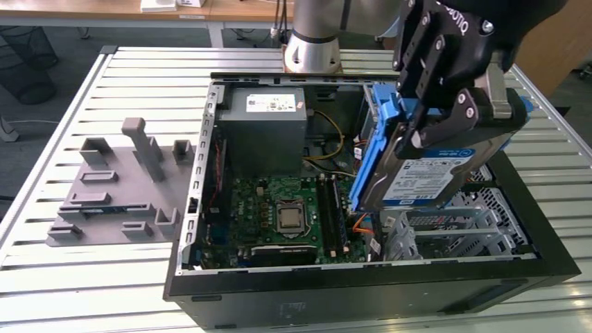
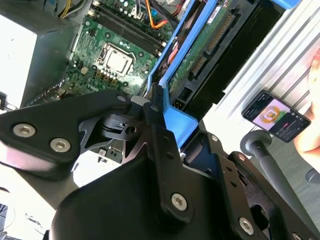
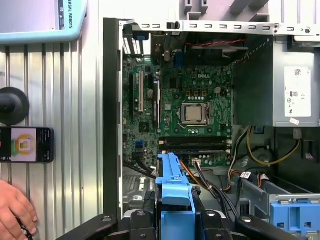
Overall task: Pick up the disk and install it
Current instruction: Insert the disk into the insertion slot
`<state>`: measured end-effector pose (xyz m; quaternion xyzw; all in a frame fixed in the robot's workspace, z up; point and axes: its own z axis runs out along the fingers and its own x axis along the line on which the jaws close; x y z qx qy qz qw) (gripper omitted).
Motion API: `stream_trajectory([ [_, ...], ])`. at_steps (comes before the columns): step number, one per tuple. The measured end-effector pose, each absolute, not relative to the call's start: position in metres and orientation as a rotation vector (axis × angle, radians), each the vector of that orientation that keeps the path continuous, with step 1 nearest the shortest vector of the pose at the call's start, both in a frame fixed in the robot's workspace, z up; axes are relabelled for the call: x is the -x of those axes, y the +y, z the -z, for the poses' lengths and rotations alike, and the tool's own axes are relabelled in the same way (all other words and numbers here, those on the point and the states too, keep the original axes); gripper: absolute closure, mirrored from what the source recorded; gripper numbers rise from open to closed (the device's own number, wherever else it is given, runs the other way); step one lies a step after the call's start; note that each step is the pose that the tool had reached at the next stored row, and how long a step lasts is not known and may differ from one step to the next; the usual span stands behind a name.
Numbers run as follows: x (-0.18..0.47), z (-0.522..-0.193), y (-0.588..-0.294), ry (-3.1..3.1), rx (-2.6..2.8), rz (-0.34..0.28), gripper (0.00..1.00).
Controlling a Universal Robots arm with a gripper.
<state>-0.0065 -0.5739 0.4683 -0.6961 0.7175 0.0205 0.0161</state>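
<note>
Gripper was clamped on the disk, which hung on edge and tilted above the open case, over the gap between motherboard and drive cage. Not seated yet. First wrist view: phone on the table, a hand near it.

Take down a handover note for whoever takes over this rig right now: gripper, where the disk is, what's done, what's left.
Gripper: shut on the disk.
Disk: held tilted on edge above the open computer case, by its drive cage at the exterior view's right.
Done: disk picked up.
Left: disk not yet seated in the case.
Note: a person's hand is beside the case.
</note>
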Motion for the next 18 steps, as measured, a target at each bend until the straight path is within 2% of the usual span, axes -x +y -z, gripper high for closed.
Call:
stream_trajectory([
  [18, -0.029, -0.460, -0.575, 2.236, 2.170, -0.053, 0.64],
])
